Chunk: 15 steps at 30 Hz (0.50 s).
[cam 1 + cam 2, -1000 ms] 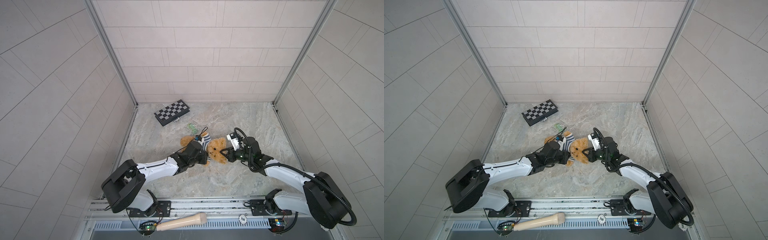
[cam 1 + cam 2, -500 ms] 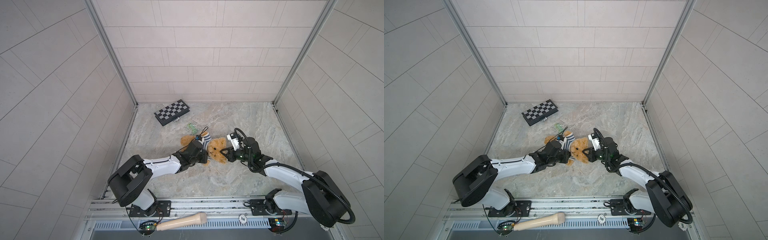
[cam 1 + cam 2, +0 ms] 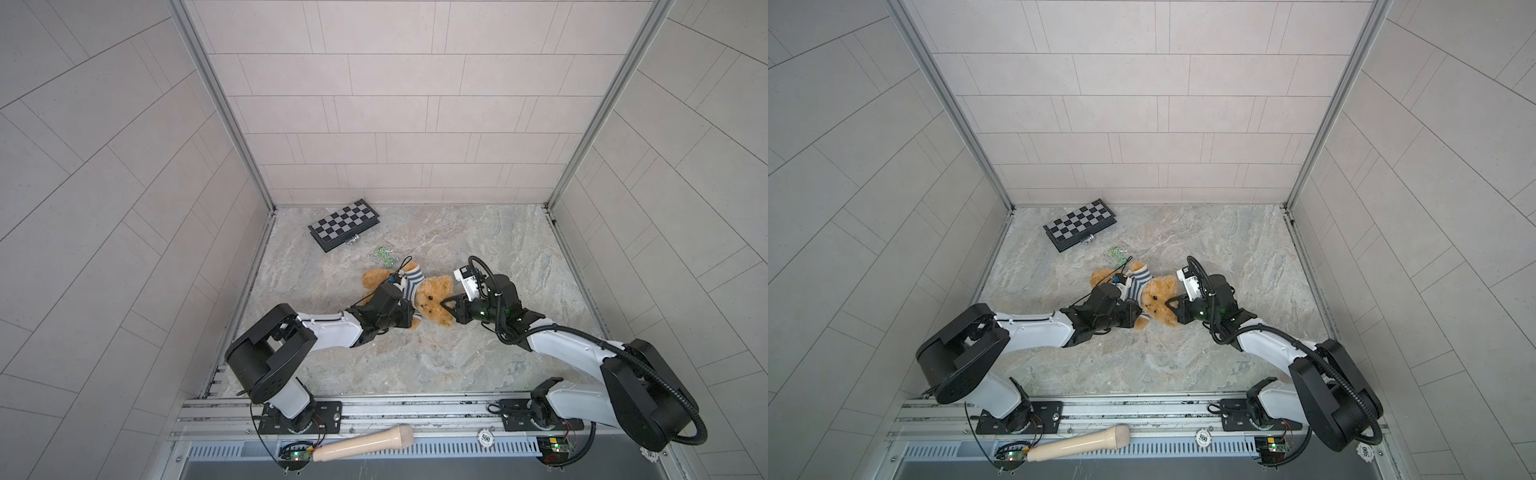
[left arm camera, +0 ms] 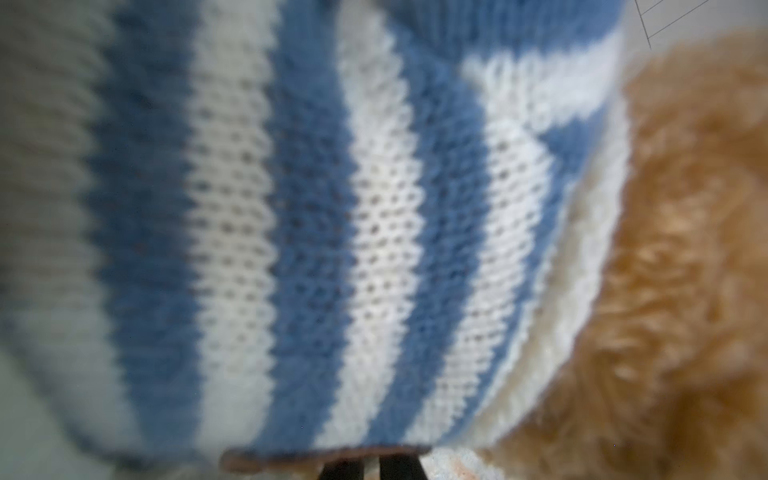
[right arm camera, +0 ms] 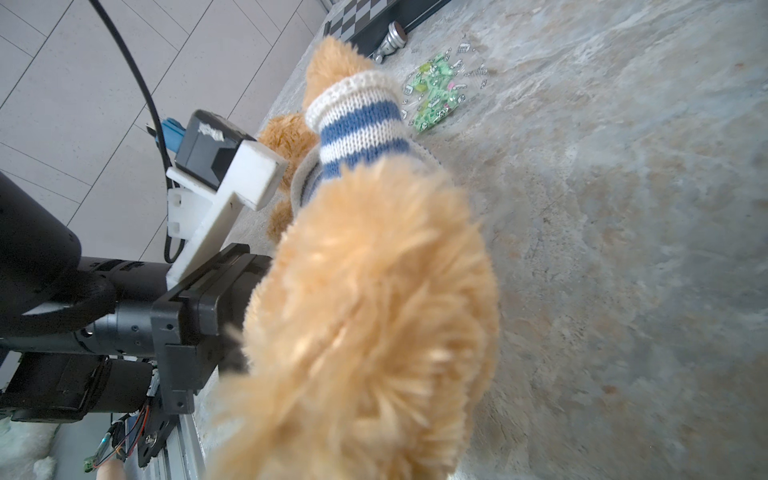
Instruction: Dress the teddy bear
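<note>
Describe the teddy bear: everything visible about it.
The teddy bear is small, fluffy, golden-brown plush with round ears, black bead eyes and nose. It lies face up on the marbled table, head toward the right pincer, which is shut on its head fur. A blue-and-white striped knitted sweater covers its torso; one paw pokes through a sleeve, and the legs are bare. The left pincer is shut on the sweater's hem.
</note>
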Available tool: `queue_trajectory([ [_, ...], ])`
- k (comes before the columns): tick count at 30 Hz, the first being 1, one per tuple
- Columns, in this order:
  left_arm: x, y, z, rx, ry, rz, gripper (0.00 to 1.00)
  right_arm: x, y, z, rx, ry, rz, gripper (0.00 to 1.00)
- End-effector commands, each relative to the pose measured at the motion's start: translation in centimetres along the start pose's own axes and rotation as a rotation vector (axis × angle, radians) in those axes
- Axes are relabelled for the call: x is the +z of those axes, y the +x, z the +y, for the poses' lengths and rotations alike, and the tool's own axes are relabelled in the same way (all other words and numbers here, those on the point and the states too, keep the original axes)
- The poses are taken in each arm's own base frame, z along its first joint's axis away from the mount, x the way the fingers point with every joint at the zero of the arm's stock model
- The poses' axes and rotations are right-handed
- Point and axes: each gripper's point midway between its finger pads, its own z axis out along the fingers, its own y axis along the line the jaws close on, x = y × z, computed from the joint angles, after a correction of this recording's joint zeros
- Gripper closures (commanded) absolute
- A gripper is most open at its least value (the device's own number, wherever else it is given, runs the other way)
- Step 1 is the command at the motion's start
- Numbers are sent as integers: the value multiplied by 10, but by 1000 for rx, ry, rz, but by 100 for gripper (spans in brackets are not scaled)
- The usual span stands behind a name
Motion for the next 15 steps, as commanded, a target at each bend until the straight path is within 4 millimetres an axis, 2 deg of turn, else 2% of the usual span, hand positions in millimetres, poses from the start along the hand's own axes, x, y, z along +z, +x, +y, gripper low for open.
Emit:
queue_trajectory([
  [1, -6, 13, 10, -11, -26, 19, 86, 0, -17, 8, -27, -29, -36, 100],
  [3, -10, 15, 11, -12, -29, 17, 86, 0, -17, 9, -30, -34, -35, 100],
  [7, -21, 5, 11, -1, -38, -11, 84, -1, -18, 10, -34, -34, -32, 100],
  [15, -61, -27, 19, 49, -78, -77, 63, -6, -11, 10, -56, -20, 4, 100],
])
